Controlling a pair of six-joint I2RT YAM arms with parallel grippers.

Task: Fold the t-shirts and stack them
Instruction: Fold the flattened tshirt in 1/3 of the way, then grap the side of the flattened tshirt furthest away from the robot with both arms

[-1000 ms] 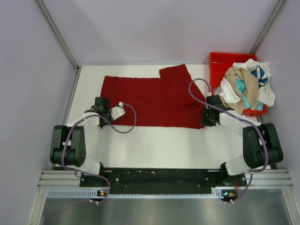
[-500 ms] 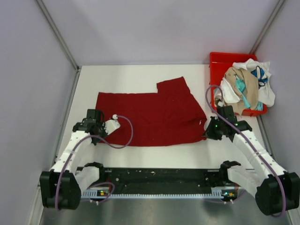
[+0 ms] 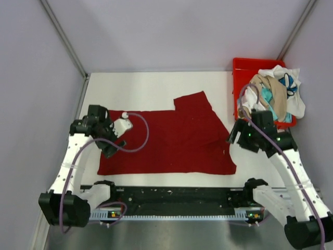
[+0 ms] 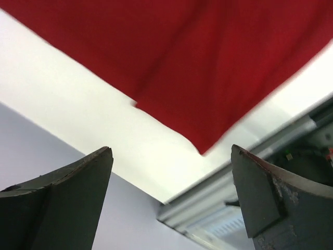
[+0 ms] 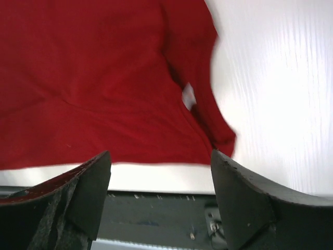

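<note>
Since the red shirt [image 3: 166,140] lies folded in half lengthwise, flat on the white bench [image 3: 145,88], the overhead view shows most of its outline. One sleeve juts toward the far side, and the near edge stops just short of the bench's front edge. The left hand [image 3: 110,148] hangs over the shirt's left border and the right hand [image 3: 232,138] over its right border. From this view it cannot be told how wide either hand stands. Beyond the right hand, a red bin [image 3: 240,73] holds a heap of clothes [image 3: 273,94].

Left wrist view: the left hand [image 4: 170,151] is spread wide and empty, and appears raised clear of the cloth. The shirt [image 4: 182,62] lies ahead of the fingers, with one corner pointing back between them.

Right wrist view: the right hand [image 5: 160,154] is likewise spread wide and holds nothing. The shirt [image 5: 93,78] fills most of the field ahead of the fingers. Its rumpled side edge, with a small white tag showing, runs down toward one finger.

Handling (a judgement): the fabric looks light, thin and limp. It will probably sag, crease and lose its shape once lifted. The best hold is a pinch at the corners or along the hem, both hands working together and taking care over how many layers are caught.
</note>
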